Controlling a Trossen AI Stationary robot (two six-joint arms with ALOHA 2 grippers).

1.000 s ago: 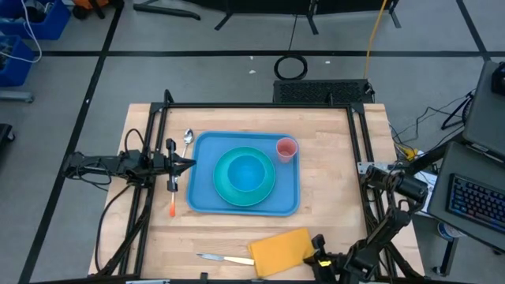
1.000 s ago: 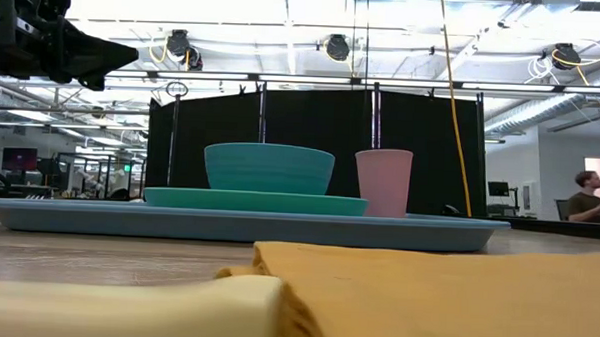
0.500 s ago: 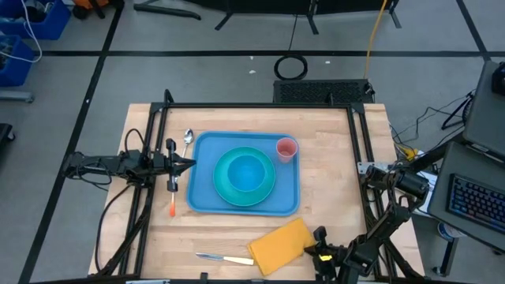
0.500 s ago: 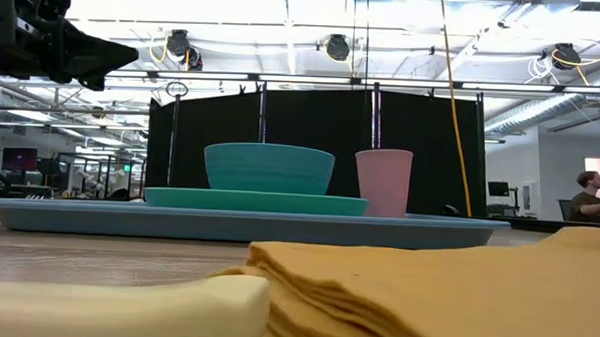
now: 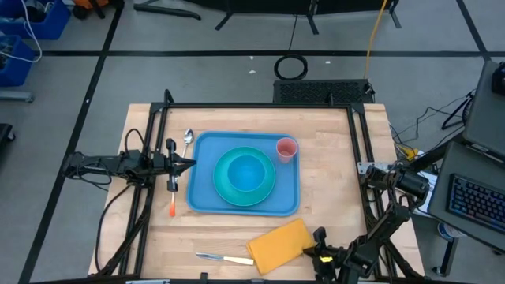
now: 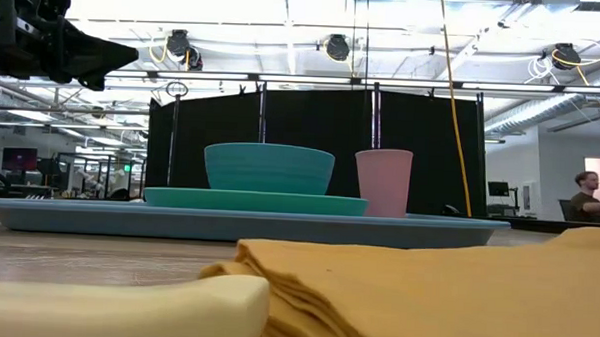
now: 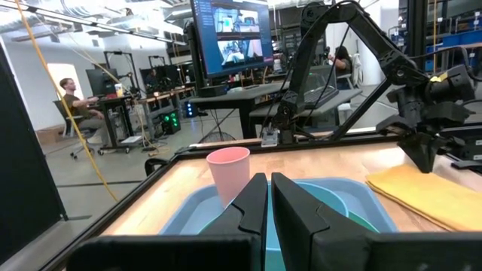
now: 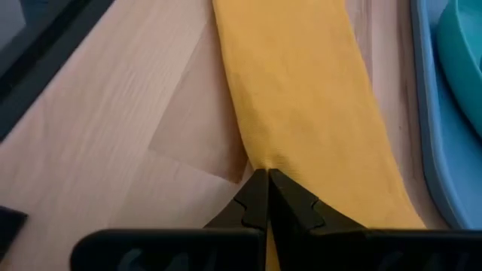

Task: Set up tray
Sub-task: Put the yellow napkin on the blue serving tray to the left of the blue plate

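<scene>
The blue tray [image 5: 207, 197] lies at the table's middle and carries a turquoise plate [image 5: 225, 185] with a bowl [image 5: 246, 171] and a pink cup [image 5: 286, 148]. A folded yellow napkin [image 5: 276, 246] lies near the table's near edge. My right gripper [image 5: 311, 251] is shut at the napkin's right end. My left gripper [image 5: 188, 164] is shut and hovers off the table beside the tray's left rim, touching nothing. In the left wrist view it [image 7: 267, 188] looks across the tray [image 7: 181, 214] at the cup [image 7: 230, 172]. My right gripper pinches the napkin's right-hand edge [image 8: 260, 159] between the tips of its two shut fingers [image 8: 280, 197], coming from the table's right side at a low slant. Most of the napkin [image 8: 301, 98] lies flat on the table; several folded layers show in the low view [image 6: 306, 289].
A spoon [image 5: 188, 139] and an orange-handled utensil [image 5: 172, 207] lie left of the tray. A cream-handled knife [image 5: 222, 259] lies left of the napkin by the near edge. Bare wood shows right of the tray [image 5: 335, 173]. Black frame rails edge the table.
My right gripper has moved a little toward the far edge and the tray, still shut on the napkin. The napkin's right end has swung toward the tray, so the napkin has turned slightly; its left end has slid a little toward the knife.
</scene>
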